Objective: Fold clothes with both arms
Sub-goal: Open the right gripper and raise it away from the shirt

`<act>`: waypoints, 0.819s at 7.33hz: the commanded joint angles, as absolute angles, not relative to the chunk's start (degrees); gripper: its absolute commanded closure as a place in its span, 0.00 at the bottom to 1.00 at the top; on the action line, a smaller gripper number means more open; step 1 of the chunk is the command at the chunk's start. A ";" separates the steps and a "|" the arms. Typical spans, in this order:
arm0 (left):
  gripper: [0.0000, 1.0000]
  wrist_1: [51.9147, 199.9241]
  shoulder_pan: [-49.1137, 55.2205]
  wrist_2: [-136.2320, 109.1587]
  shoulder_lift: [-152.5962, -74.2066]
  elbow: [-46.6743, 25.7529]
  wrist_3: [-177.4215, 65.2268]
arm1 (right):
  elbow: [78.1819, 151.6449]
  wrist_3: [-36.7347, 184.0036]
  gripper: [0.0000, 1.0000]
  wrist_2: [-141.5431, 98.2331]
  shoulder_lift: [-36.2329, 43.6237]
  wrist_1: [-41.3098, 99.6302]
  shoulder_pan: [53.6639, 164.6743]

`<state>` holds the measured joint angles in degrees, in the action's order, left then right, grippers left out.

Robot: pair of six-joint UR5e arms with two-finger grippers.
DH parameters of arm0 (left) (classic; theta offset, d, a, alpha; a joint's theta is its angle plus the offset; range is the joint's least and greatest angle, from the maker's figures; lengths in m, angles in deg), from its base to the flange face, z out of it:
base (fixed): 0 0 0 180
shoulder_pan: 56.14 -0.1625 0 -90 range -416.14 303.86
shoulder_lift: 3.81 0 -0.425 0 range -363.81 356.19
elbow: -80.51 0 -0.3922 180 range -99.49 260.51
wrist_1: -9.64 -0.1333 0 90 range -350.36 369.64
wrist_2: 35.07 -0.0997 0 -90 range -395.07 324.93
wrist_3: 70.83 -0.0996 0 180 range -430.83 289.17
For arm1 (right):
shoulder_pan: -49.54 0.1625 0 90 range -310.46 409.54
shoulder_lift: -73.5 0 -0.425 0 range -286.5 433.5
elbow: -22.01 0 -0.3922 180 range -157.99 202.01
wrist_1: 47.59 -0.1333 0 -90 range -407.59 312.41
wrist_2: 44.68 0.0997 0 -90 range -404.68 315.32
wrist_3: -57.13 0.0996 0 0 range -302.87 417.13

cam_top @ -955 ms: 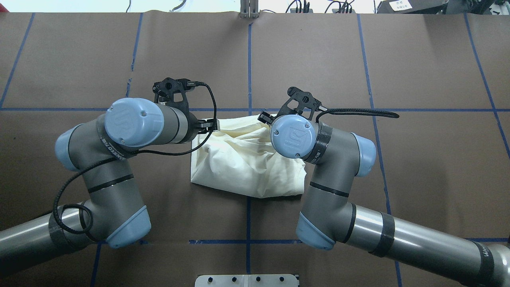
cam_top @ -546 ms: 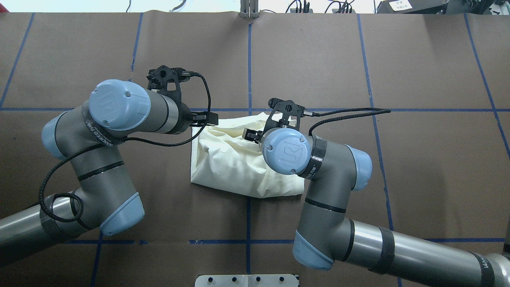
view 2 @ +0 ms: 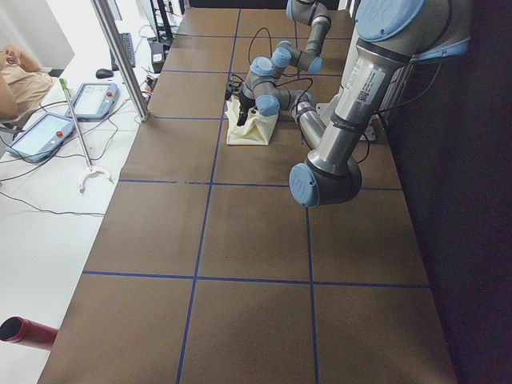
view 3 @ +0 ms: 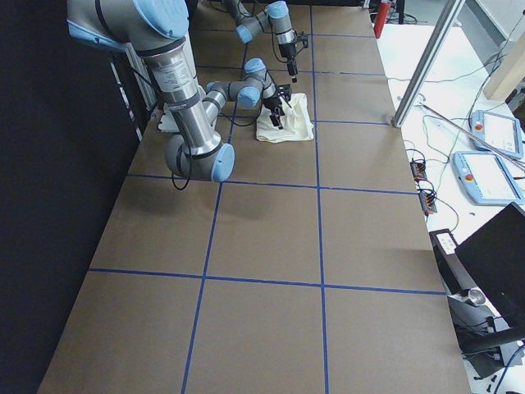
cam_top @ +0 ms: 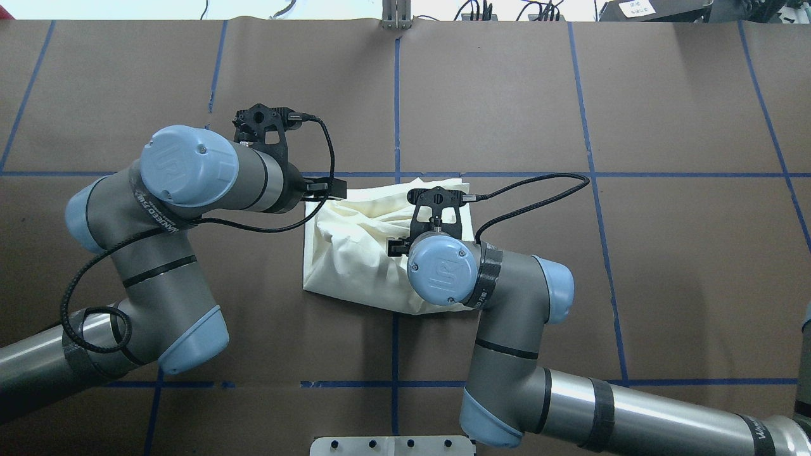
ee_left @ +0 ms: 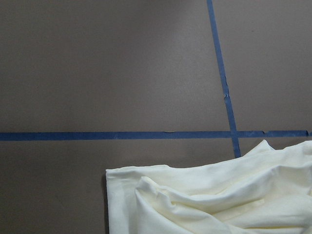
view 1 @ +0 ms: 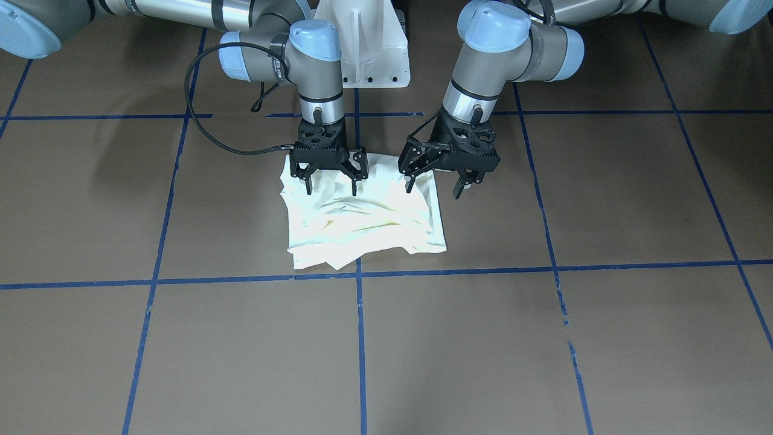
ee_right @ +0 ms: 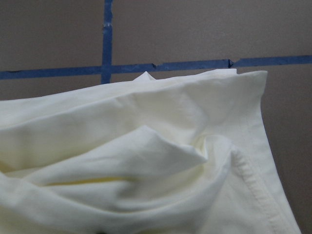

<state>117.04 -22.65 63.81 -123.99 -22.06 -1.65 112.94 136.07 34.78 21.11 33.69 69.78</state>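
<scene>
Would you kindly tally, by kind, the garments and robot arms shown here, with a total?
Garments: 1, the cream shirt
Robot arms: 2, the left arm and the right arm
Total: 3

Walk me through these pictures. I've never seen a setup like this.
This is a robot with two jointed arms, left arm and right arm, at a brown table marked with blue tape. One picture looks down from behind the robot, one faces it from across the table, two look along the table from its ends, two come from cameras on the wrists. A crumpled cream shirt lies on the table. The left gripper and right gripper, black two-finger claws, are both open, the left by the shirt's far left corner, the right above its middle. Nothing is held.
</scene>
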 commanded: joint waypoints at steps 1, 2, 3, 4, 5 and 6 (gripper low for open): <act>0.00 117.04 -22.66 63.81 -123.95 -22.15 -1.48 | 107.65 135.18 0.00 34.69 23.74 33.63 73.51; 0.00 117.04 -22.66 63.81 -123.87 -22.15 -1.40 | 102.22 135.09 0.00 34.95 26.37 33.54 76.84; 0.00 117.04 -22.74 63.81 -123.87 -22.15 -1.31 | 99.29 133.09 0.00 35.13 27.26 33.54 79.39; 0.00 117.04 -22.74 63.81 -123.87 -22.23 -1.31 | 98.74 131.85 0.00 35.56 27.01 33.45 81.16; 0.00 117.04 -22.83 63.81 -123.78 -22.15 -1.31 | 99.00 131.49 0.00 39.74 27.44 32.93 83.18; 0.00 118.09 -23.01 63.81 -123.34 -22.06 -1.48 | 99.96 130.62 0.00 47.27 27.62 30.40 85.90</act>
<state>117.29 -22.85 63.81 -123.70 -22.15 -1.35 99.41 131.65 40.05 27.30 32.52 82.76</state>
